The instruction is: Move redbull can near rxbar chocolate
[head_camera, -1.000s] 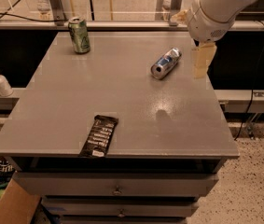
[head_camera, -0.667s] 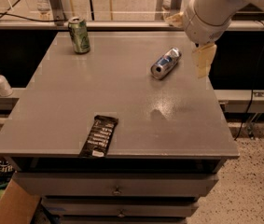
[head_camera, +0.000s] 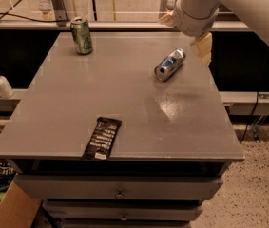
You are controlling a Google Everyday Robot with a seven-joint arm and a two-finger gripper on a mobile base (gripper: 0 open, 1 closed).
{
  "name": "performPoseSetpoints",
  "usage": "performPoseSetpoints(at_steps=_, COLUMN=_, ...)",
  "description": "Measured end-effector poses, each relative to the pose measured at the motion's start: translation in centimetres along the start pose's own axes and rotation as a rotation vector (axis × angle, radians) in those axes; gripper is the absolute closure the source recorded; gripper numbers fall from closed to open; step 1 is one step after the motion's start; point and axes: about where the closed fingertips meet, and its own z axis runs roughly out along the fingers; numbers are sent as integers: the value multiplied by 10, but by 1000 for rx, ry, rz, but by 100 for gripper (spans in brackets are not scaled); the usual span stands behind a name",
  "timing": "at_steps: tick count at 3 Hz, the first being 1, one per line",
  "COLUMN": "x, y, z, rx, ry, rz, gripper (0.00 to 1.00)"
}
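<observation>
The redbull can (head_camera: 169, 64), blue and silver, lies on its side on the right half of the grey table (head_camera: 124, 94). The rxbar chocolate (head_camera: 101, 137), a dark wrapper with white text, lies at the table's front edge, left of centre. My gripper (head_camera: 185, 33) hangs above the table's back right, just up and right of the can and not touching it. Its two yellowish fingers (head_camera: 203, 49) stand apart, open and empty.
A wider green can (head_camera: 81, 35) stands upright at the back left of the table. A white soap dispenser (head_camera: 0, 82) stands on a ledge to the left. Drawers (head_camera: 120, 191) sit below the table front. A cardboard box (head_camera: 10, 208) is on the floor at lower left.
My gripper has shifted slightly back and left. The redbull can, the bar and the green can have not moved.
</observation>
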Motion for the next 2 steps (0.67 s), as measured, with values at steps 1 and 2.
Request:
performPoseSetpoints(at_steps=1, x=16, y=-9, z=19, rx=-55, ry=7, rz=-3, gripper=0)
performPoseSetpoints(at_steps=2, x=23, y=-8, z=41, rx=-88, ry=0, rz=15, gripper=0)
